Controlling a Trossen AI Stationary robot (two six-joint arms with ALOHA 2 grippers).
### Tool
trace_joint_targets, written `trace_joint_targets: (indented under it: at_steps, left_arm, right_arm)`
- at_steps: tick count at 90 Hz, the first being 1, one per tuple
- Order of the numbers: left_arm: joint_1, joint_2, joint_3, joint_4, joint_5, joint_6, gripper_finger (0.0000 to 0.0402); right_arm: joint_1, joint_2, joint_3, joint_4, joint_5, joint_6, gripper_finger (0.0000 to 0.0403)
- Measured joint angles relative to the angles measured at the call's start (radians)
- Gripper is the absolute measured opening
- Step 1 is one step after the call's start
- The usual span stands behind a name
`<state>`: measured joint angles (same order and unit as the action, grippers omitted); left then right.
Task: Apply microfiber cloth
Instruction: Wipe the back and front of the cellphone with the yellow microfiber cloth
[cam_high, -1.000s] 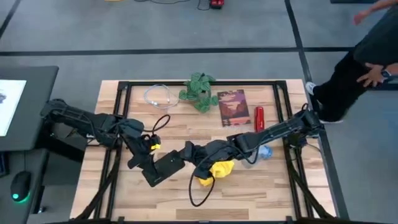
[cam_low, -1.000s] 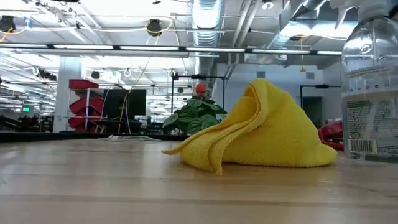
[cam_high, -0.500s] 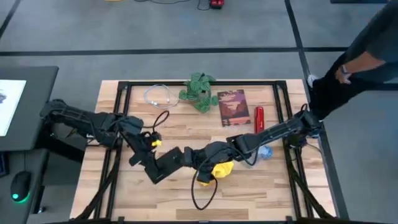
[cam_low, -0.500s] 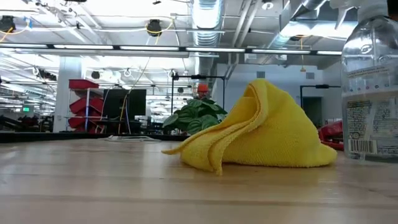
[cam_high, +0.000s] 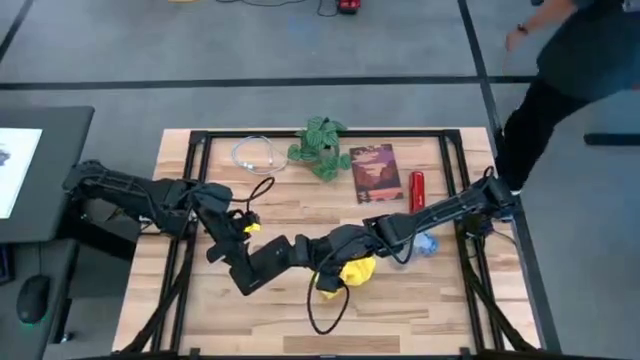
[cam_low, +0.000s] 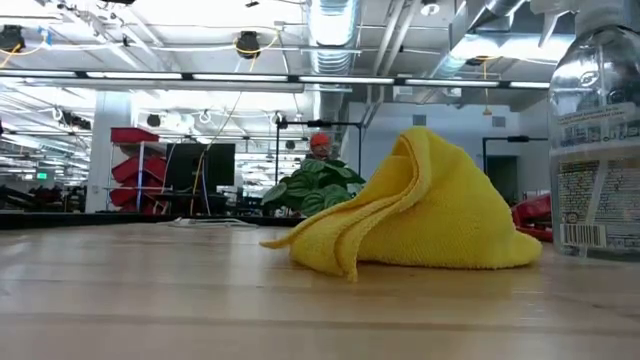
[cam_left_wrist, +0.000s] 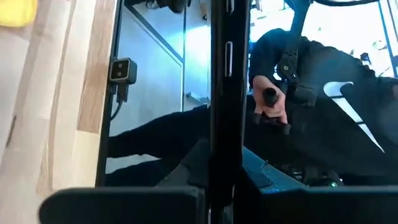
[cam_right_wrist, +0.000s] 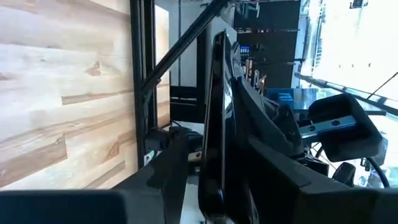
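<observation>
A black smartphone (cam_high: 268, 259) is held between my two grippers near the table's middle, edge-on in both wrist views (cam_left_wrist: 227, 93) (cam_right_wrist: 214, 124). My left gripper (cam_high: 240, 268) is shut on its left end, my right gripper (cam_high: 300, 250) on its right end. The yellow microfiber cloth (cam_high: 356, 270) lies in a crumpled heap (cam_low: 420, 210) on the table beside and partly under my right arm; no gripper touches it. My right arm's black cable hangs in a loop from the arm. My left gripper pinches the smartphone's left end (cam_left_wrist: 225, 168) between its two fingers, one on each flat face, coming level from the table's left. The phone is held flat. My right gripper pinches the phone's right end (cam_right_wrist: 212, 174) the same way, coming from the table's right.
A clear spray bottle (cam_low: 598, 130) stands right of the cloth (cam_high: 425, 245). At the far side are a dark red booklet (cam_high: 373, 172), a red tube (cam_high: 417, 190), a small plant (cam_high: 320, 148) and a coiled cable (cam_high: 255, 155). A person (cam_high: 570, 70) moves beyond the far right corner.
My right gripper has gone a little toward the table's left, onto the phone's right end. The phone has shifted slightly toward the far edge between the two grippers. The loop of my right arm's cable has swung. The cloth has not moved. The person beyond the table has walked.
</observation>
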<state>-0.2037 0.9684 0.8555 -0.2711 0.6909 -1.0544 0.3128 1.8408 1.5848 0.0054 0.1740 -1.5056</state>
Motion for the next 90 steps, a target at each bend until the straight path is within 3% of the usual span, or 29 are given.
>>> trace_joint_targets:
  at_steps: [23,43,50,79,90]
  left_arm:
    - [0.0,0.042,0.0,0.022,0.05,-0.016,0.0011]
    - [0.018,0.1,0.0,0.056,0.08,0.056,0.0019]
    - [0.039,0.103,0.002,0.041,0.084,0.102,0.0034]
    - [0.22,0.091,0.0,-0.154,0.07,0.39,0.012]
    - [0.285,0.09,0.0,-0.179,-0.016,0.486,0.0128]
  right_arm:
    - [-0.008,0.033,0.001,0.085,-0.019,-0.097,0.0143]
    - [0.01,0.05,0.005,0.094,0.036,-0.053,0.0032]
    - [0.019,0.048,0.006,0.066,0.079,-0.029,0.002]
    - [0.031,0.02,0.008,-0.161,0.21,0.37,0.002]
    - [0.027,0.007,0.064,-0.378,0.191,0.643,0.0015]
